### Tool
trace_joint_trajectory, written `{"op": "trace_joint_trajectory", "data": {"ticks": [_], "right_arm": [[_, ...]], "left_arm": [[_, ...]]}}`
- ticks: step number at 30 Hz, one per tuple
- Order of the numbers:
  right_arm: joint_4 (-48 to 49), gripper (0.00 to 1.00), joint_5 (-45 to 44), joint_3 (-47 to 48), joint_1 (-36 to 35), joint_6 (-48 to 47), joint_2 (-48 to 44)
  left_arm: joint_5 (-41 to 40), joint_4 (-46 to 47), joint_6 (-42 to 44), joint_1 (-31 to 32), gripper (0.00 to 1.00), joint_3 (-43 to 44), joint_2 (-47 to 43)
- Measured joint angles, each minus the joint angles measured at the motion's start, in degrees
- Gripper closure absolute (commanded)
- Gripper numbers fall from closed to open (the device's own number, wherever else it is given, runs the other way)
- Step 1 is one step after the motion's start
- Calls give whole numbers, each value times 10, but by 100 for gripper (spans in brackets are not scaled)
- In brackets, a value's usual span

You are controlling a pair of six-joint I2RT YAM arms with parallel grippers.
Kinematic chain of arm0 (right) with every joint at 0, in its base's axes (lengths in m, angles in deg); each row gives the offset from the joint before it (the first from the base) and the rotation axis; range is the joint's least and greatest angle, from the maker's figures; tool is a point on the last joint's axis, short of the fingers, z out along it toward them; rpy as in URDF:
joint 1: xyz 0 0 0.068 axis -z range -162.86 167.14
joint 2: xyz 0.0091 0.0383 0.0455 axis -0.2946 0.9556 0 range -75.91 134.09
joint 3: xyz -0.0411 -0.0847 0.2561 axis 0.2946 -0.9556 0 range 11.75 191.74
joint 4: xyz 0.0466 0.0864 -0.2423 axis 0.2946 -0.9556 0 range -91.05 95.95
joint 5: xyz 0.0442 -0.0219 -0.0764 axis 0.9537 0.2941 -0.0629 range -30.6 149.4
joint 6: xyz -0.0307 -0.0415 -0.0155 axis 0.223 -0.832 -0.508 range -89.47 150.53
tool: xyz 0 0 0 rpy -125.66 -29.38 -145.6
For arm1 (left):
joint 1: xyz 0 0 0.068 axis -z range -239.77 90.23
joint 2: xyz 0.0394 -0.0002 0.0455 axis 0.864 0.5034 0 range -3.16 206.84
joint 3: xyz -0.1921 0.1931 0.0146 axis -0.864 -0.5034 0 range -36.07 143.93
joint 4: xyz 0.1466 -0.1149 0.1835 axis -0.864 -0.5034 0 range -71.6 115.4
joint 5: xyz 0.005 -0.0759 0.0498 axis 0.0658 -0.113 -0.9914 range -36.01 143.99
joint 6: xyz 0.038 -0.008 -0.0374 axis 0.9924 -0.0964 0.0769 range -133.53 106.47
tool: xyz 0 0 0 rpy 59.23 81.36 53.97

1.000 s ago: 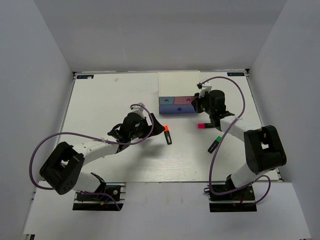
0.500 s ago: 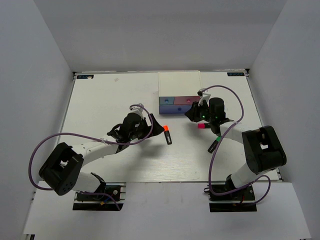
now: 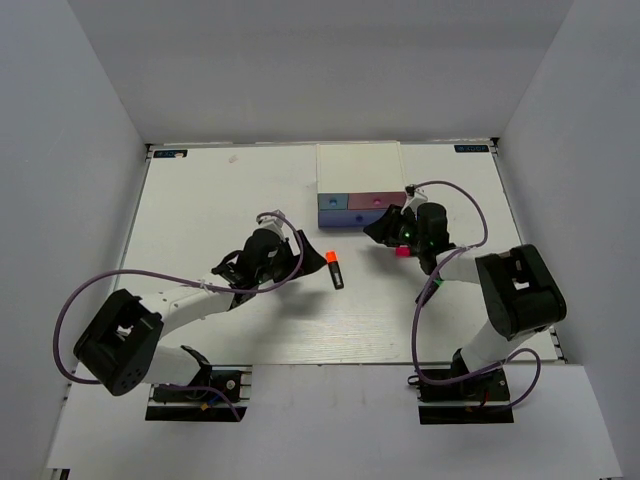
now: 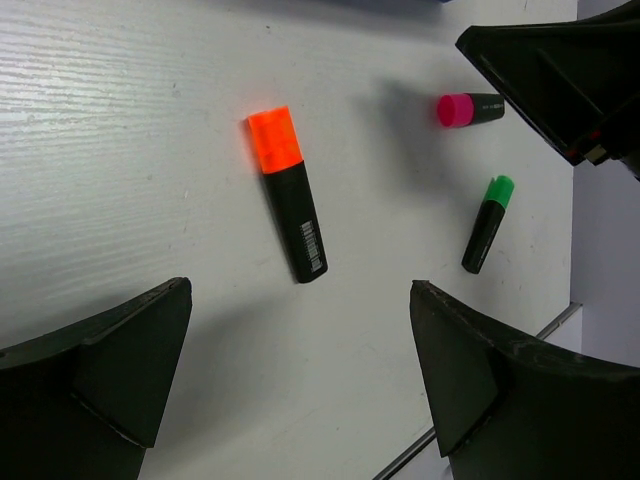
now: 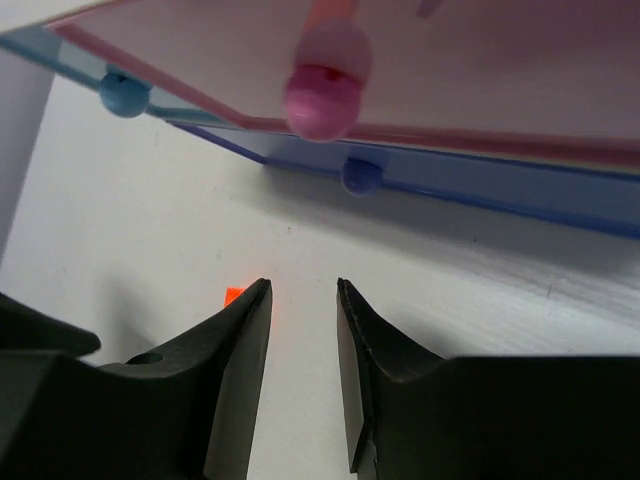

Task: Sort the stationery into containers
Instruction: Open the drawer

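The white box [image 3: 358,165] stands at the back centre, its blue [image 3: 328,202], pink [image 3: 372,201] and wider blue-purple [image 3: 356,217] drawer fronts facing me. My right gripper [image 3: 383,226] sits low just in front of them, jaws a little apart and empty; its wrist view shows the pink knob [image 5: 322,90] above the gripper [image 5: 302,290]. My left gripper [image 3: 305,258] is wide open and empty [image 4: 300,300], just short of the orange-capped highlighter [image 4: 288,195]. The pink-capped [image 4: 470,109] and green-capped [image 4: 487,223] highlighters lie further right. No erasers show.
The blue knob [image 5: 125,92] and blue-purple knob [image 5: 361,176] show in the right wrist view. The right arm and its cable lie over the pink-capped highlighter [image 3: 403,252] and the green-capped highlighter [image 3: 436,281]. Grey walls close in the table on three sides.
My right gripper has drawn back from the pink drawer's right side, moving left and toward me, low in front of the drawers. The left arm has barely moved.
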Motion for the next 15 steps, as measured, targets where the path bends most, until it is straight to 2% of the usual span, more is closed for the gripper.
{"op": "trace_joint_trajectory", "data": {"ticks": [6,7,15], "right_arm": [[9,60,-25,0,-7,103,35],[9,56,-29,0,-9,118,38],[9,51,-59,3,-22,184,54]], "left_arm": [[0,-4,-13,0,0,-16,-10],[0,-5,-14,0,0,-16,-10],[1,-5,-18,0,0,-15,-2]]}}
